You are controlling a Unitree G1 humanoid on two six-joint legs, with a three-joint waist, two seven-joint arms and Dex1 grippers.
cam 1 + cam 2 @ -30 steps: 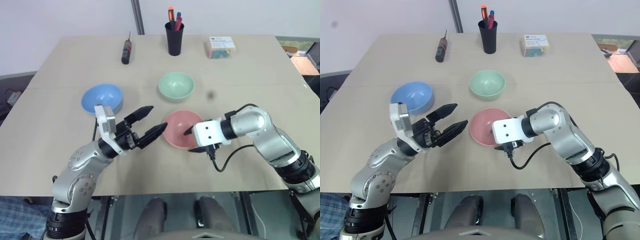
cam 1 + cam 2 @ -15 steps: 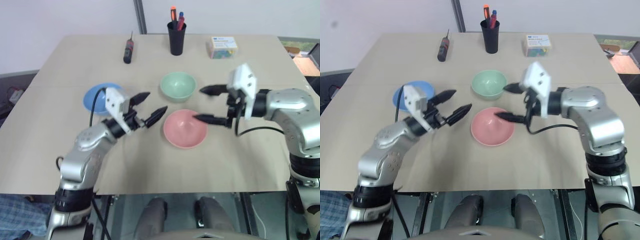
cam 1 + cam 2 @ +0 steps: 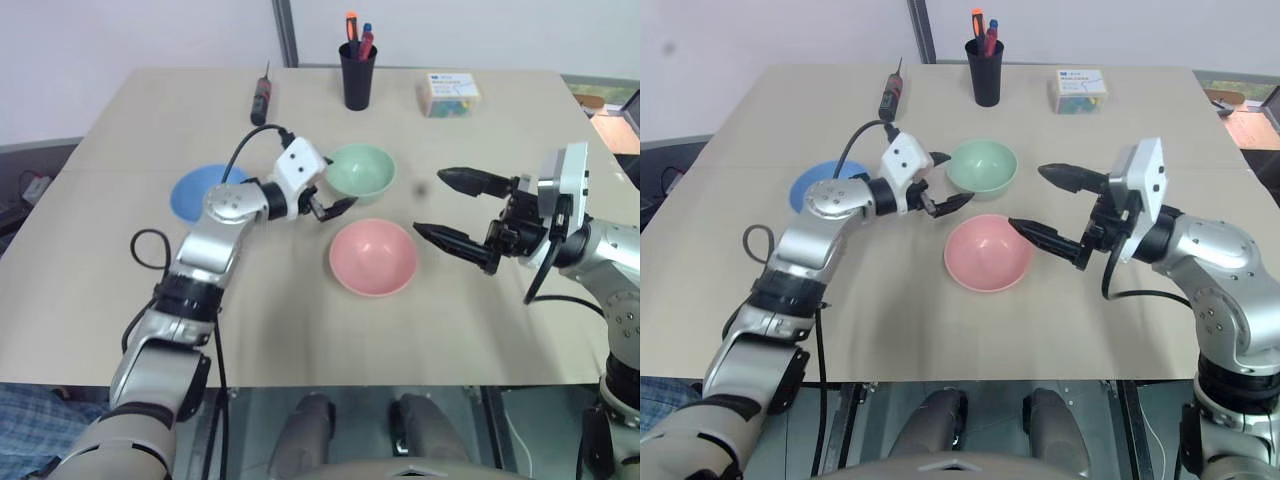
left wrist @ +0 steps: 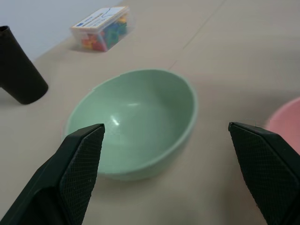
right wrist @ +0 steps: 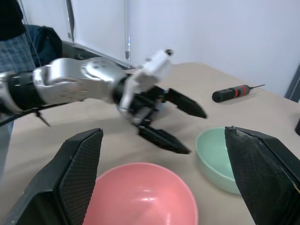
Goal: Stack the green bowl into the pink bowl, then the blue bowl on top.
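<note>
Three empty bowls sit apart on the worktop [image 3: 120, 300], both grippers spread wide and holding nothing.

The green bowl [image 3: 358, 171] sits behind the pink bowl [image 3: 373, 257], the blue bowl [image 3: 200, 190] off to their left, partly hidden by the left arm. The left gripper [image 3: 325, 196] hovers just left of the green bowl; the right gripper [image 3: 450, 210] hangs right of the pink one. A black cup [image 3: 357, 75] holds pens; a clear box [image 3: 449, 94] holds small coloured bits too small to identify.
</note>
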